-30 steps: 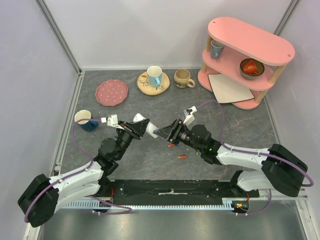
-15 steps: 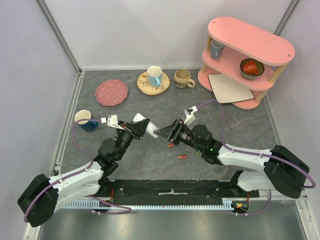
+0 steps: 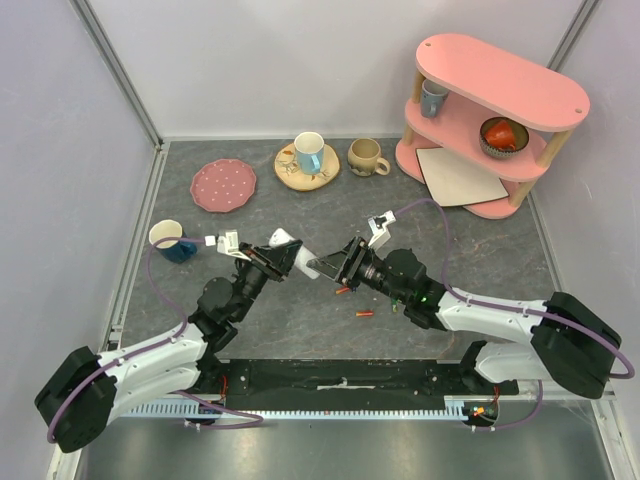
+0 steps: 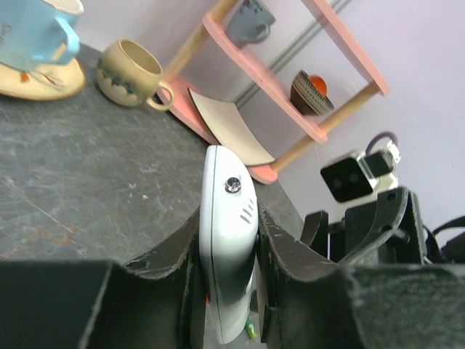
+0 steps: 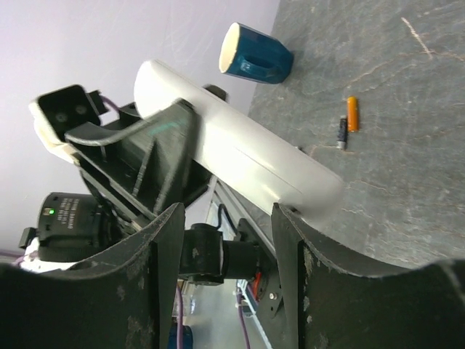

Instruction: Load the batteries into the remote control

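Observation:
My left gripper [image 3: 278, 252] is shut on the white remote control [image 3: 285, 240] and holds it above the table, tilted. In the left wrist view the remote control [image 4: 229, 240] stands edge-on between the fingers of the left gripper [image 4: 229, 214]. My right gripper [image 3: 325, 265] faces it, open. In the right wrist view the remote control [image 5: 240, 156] lies just beyond the right gripper [image 5: 227, 209], its end by one fingertip [image 5: 285, 218]. Batteries lie on the table: an orange one [image 5: 352, 114], a dark one [image 5: 341, 133], a red-orange one [image 3: 365, 314] and a green one [image 4: 250, 331].
A blue mug [image 3: 175, 242] stands at the left. At the back are a pink dotted plate [image 3: 223, 185], a cup on a wooden plate [image 3: 307, 165] and a beige mug [image 3: 366, 156]. A pink shelf [image 3: 500, 85] with a beige board [image 3: 458, 175] fills the back right.
The right gripper has barely moved. The left gripper's hold on the remote is unchanged.

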### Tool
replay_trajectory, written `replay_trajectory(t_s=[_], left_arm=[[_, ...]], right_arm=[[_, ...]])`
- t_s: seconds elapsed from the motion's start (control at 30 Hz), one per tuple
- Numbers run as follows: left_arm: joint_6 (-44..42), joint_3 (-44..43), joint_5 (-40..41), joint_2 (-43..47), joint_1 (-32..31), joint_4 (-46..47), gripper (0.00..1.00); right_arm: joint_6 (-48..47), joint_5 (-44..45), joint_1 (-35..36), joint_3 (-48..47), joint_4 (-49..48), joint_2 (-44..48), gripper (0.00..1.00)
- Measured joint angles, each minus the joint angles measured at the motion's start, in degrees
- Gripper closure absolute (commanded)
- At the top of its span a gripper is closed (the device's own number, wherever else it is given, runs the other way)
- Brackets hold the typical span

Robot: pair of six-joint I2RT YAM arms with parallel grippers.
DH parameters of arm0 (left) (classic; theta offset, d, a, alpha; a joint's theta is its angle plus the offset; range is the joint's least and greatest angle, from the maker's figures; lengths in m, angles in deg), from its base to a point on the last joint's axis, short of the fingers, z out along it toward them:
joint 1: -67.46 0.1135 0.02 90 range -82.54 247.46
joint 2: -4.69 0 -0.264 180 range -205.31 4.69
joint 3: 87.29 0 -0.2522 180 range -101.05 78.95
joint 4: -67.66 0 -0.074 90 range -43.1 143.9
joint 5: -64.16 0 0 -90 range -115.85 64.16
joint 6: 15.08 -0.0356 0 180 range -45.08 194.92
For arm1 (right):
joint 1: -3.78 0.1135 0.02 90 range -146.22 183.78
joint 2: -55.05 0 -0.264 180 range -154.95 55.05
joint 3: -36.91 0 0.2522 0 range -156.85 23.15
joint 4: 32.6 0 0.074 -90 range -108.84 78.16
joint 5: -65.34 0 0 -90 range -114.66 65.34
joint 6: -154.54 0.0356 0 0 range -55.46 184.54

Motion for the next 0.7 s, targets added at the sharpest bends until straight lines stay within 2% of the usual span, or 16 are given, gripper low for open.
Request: replay_trajectory(t_s=[0.3, 0.47, 0.7], left_arm=[[0.02, 0.00, -2.05, -0.70, -1.44, -0.98, 0.98], [0.04, 0.00, -1.88, -0.70, -1.49, -1.25, 0.98], [0.68, -2.69, 0.90, -0.52, -1.49, -7.15, 0.98]], right_arm=[[0.00, -0.22, 0.02, -0.59, -2.12, 1.07, 0.42], [-0.02, -0.22, 0.02, -0.59, -1.81, 1.42, 0.38], [-1.81, 0.44, 0.02, -0.59, 3.34, 7.30, 0.42]])
